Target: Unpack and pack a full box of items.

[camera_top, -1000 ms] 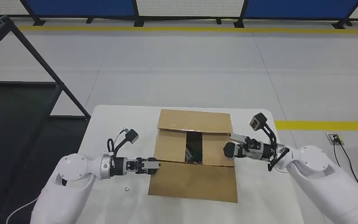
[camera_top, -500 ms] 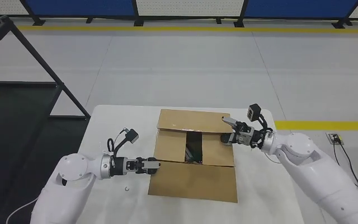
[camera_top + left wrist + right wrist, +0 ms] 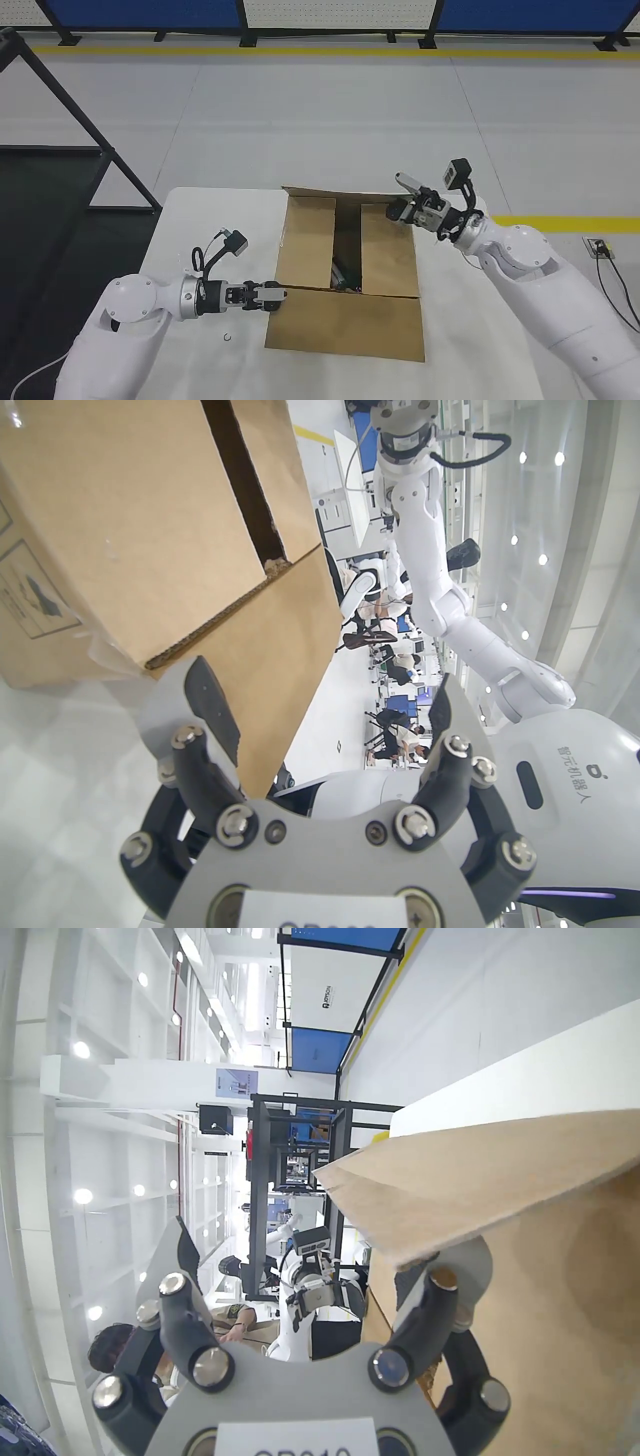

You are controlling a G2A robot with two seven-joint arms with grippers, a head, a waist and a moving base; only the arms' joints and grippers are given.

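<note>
A brown cardboard box [image 3: 305, 245] sits in the middle of the top view on a white worktop [image 3: 200, 230], with its two side flaps folded inward and a dark gap [image 3: 347, 245] between them. Its near flap [image 3: 345, 325] lies spread flat toward the lower edge of the frame, and its far flap [image 3: 475, 1178] stands up on edge. The left arm lies low across the lower left of the top view, its forearm stretched level toward the box. The left gripper [image 3: 270, 297] sits at the left corner of the near flap. Its jaws are spread wide, with the flap's edge between them, just beside one finger [image 3: 212, 705]. The right arm rises from the lower right corner, bends at the elbow and points its forearm at the box's upper right corner. There the right gripper [image 3: 398, 205] is also parted, and the far flap's corner rests against one of its fingers [image 3: 435, 1288].
</note>
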